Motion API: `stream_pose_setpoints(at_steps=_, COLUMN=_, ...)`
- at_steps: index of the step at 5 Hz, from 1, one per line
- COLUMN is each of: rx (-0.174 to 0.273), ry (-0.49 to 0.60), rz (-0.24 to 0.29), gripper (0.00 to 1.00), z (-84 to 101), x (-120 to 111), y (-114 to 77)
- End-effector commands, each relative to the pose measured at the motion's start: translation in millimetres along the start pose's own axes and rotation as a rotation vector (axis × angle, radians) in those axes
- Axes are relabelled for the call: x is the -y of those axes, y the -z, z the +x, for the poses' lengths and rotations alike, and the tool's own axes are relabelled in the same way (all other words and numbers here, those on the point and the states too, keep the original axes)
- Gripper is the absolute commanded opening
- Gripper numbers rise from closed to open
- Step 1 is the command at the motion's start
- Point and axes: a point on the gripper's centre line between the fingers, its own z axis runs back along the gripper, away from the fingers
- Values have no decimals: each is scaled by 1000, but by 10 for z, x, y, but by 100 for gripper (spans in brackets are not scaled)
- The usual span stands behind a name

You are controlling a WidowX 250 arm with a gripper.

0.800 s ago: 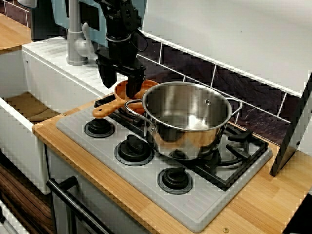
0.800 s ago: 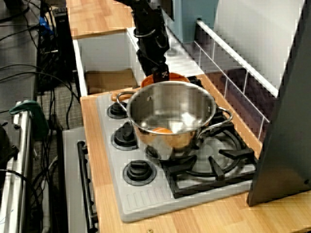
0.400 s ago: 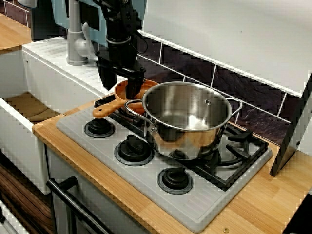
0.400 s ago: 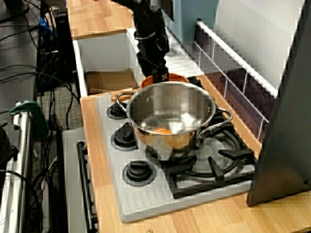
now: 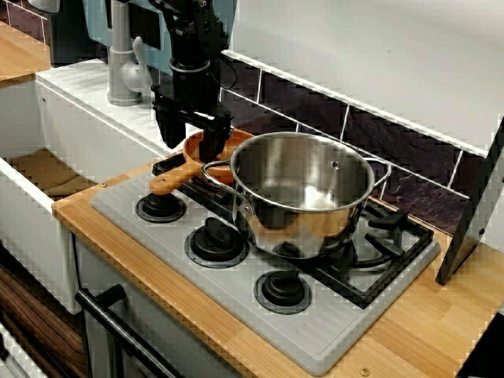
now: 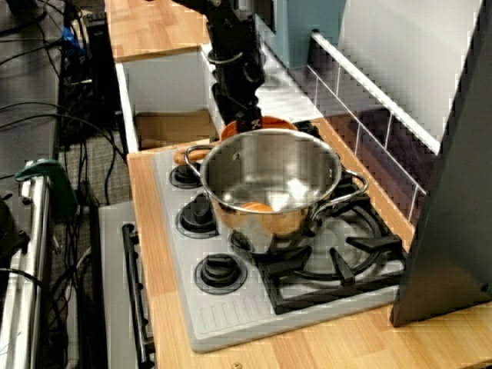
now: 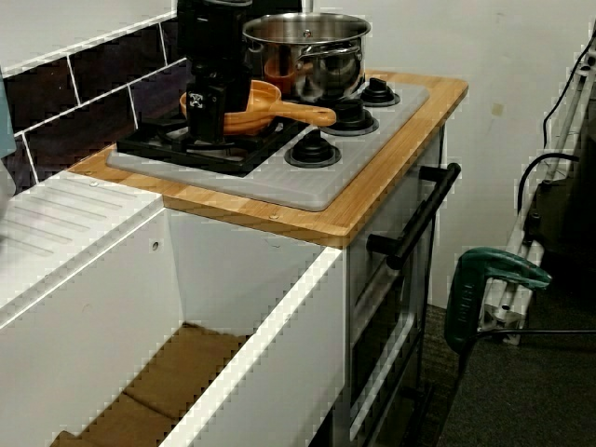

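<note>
Claw (image 5: pixel 195 146) spread open, low over pan (image 5: pixel 197 161), left rim straddled; nothing gripped. Pan sat at hob's (image 5: pixel 236 277) back-left corner, just beside pot (image 5: pixel 303 185). Grip approach judged in hand; pot clearance needed for closing.

We see the black arm (image 5: pixel 193 47) coming down from above, wrist nearly vertical, gripper (image 5: pixel 194 134) pointing downward, its 2 fingers (image 5: pixel 167 130) spread apart.

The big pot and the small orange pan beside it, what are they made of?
The pot looks like polished steel: silvery, mirror-bright, reflecting the hob. The small pan seems wood or plastic, hard to say which: smooth orange-brown, only a dull sheen.
</note>
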Motion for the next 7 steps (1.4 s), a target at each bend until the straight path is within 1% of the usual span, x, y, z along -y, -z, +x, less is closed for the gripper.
stream_pose_setpoints(at_steps=1, rx=15, ry=17, rz=-23, gripper=0, z=2, x=37, y=-91)
stream_pose_setpoints(at_steps=2, rx=15, ry=12, rz=-25, gripper=0, z=16, x=25, y=-74)
stream_pose_setpoints(at_steps=3, rx=-5, ry=11, rz=-33, gripper=0, z=41, x=7, y=-87)
stream_pose_setpoints(at_steps=5, rx=-17, ry=-7, rz=-85, gripper=0, z=166, x=-154, y=-365)
stream_pose_setpoints(at_steps=6, rx=-23, ry=-10, rz=-111, gripper=0, z=205, x=-196, y=-482)
stream_pose_setpoints(at_steps=7, rx=-19, ry=-1, rz=-128, gripper=0, z=186, x=-198, y=-597)
